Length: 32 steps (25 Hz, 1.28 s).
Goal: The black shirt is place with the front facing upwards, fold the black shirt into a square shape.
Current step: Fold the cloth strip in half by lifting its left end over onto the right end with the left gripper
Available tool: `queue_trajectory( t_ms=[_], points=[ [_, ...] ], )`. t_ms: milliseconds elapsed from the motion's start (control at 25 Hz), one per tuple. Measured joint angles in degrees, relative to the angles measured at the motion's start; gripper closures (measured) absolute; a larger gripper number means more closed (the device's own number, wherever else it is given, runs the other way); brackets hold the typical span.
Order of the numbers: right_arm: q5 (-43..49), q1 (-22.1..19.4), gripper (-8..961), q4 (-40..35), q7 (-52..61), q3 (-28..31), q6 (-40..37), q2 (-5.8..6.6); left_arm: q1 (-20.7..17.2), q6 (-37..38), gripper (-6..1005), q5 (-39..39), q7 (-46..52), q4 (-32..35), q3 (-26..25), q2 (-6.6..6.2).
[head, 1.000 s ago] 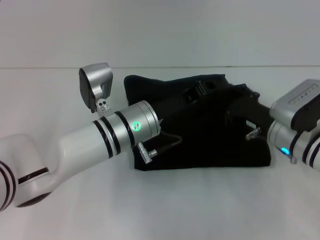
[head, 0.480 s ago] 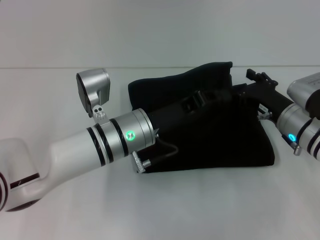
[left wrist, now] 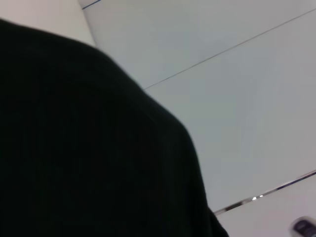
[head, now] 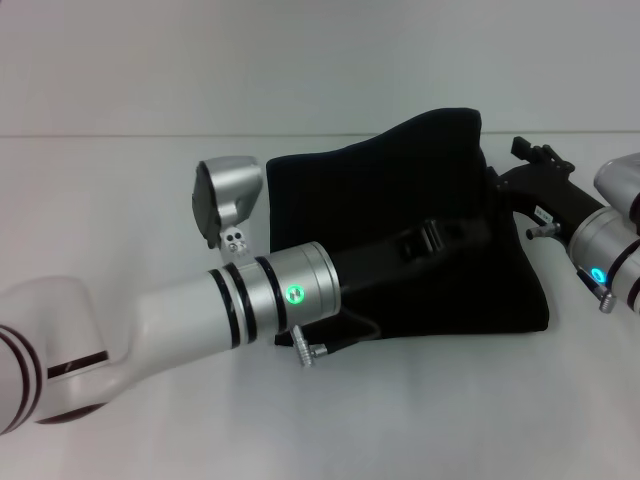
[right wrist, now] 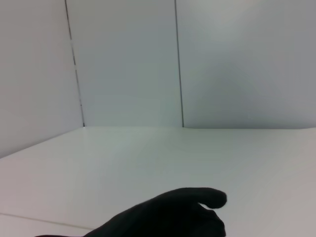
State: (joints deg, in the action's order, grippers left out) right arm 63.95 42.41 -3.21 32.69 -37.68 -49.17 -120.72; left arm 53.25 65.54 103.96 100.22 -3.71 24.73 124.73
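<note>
1. The left gripper (head: 440, 238) lies black on black over the black shirt (head: 400, 180), so I cannot tell how its fingers stand.
2. The right gripper (head: 500, 180), at the shirt's 3 o'clock edge, has its tip lost against the raised cloth; its fingers are also unreadable.
3. The shirt sits bunched mid-table (head: 120, 200), with its 1 o'clock corner lifted.
4. The left arm (head: 200, 310) crosses the shirt's 7 o'clock side, covering the cloth there.

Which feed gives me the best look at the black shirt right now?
The head view: it shows the whole black shirt bunched on the white table, far corner raised, left arm across it. The left wrist view shows close dark cloth beside white surfaces; the right wrist view shows just a small fold.
</note>
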Motion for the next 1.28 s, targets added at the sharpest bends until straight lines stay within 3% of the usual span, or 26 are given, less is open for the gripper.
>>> queue_trajectory(
  t_ms=[280, 880, 1280],
  points=[
    [0.0, -1.0, 7, -0.6, 0.0, 0.7, 0.0, 0.28, 1.8, -4.4, 977, 0.0, -1.4, -2.8, -0.2, -0.02],
    [-0.1, -3.4, 7, -1.4, 0.0, 2.6, 0.0, 0.31, 3.7, -4.2, 975, 1.5, -1.1, -4.0, 0.0, -0.01],
    [-0.1, -5.4, 7, -1.4, 0.0, 3.6, 2.3, 0.31, 4.1, -7.9, 976, 2.7, -0.9, -6.1, -0.4, -0.01]
  ],
)
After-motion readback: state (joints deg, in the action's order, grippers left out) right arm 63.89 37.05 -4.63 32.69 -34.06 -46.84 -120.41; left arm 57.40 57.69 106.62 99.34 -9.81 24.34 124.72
